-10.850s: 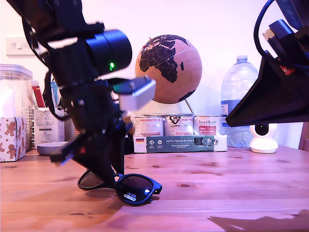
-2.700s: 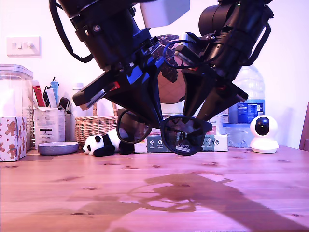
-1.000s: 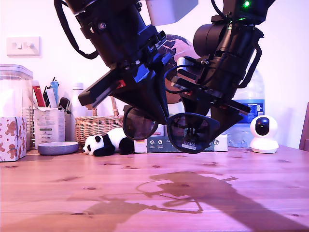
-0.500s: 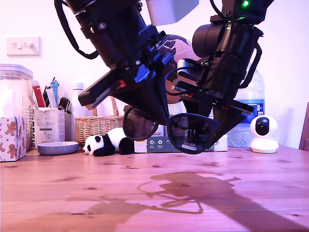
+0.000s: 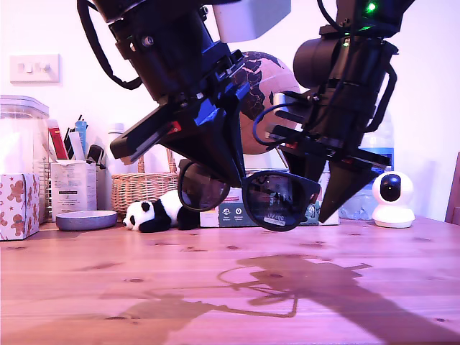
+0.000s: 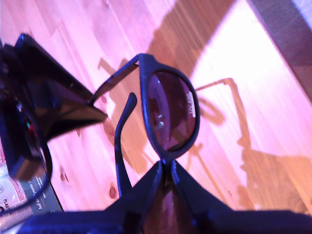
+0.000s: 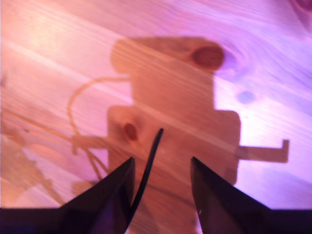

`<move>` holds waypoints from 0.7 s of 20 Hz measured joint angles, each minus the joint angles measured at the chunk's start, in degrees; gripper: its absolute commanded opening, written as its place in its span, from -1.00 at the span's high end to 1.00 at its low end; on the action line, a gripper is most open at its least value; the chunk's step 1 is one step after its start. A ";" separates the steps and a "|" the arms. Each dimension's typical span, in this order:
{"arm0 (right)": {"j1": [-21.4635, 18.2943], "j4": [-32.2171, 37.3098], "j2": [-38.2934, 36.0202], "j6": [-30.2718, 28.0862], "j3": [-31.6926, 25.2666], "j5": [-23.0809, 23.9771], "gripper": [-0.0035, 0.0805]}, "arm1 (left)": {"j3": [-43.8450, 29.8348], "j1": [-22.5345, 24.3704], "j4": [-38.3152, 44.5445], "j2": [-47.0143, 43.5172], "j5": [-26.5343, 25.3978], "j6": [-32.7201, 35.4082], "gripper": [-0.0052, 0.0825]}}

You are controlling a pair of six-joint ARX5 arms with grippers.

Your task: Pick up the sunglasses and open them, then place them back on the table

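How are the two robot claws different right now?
My first gripper is pinched shut on the sunglasses between the lenses; my second gripper is open, with one thin temple arm between its jaws. The first carries the sunglasses; the second does not clamp them. Both hang above the table.

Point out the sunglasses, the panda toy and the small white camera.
sunglasses (image 5: 280, 200): exterior view, on the stickered lens, held above the table.
panda toy (image 5: 152, 214): exterior view, on its white body.
small white camera (image 5: 392, 192): exterior view, on its round head.
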 measured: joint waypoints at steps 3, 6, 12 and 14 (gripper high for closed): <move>-0.24 -0.07 0.00 0.15 0.02 0.22 0.16 | 0.00 0.46 -0.17 0.02 -0.31 0.02 0.93; -0.24 -0.11 0.00 0.15 0.00 0.22 0.16 | 0.00 0.61 -0.28 0.00 -0.31 0.02 0.93; -0.24 1.81 0.00 0.04 0.02 -1.40 0.16 | 0.00 0.79 -0.44 0.00 -0.22 0.02 0.93; -0.24 2.27 0.00 -1.01 0.02 -3.43 0.16 | 0.00 0.98 -0.74 0.02 0.61 0.02 0.93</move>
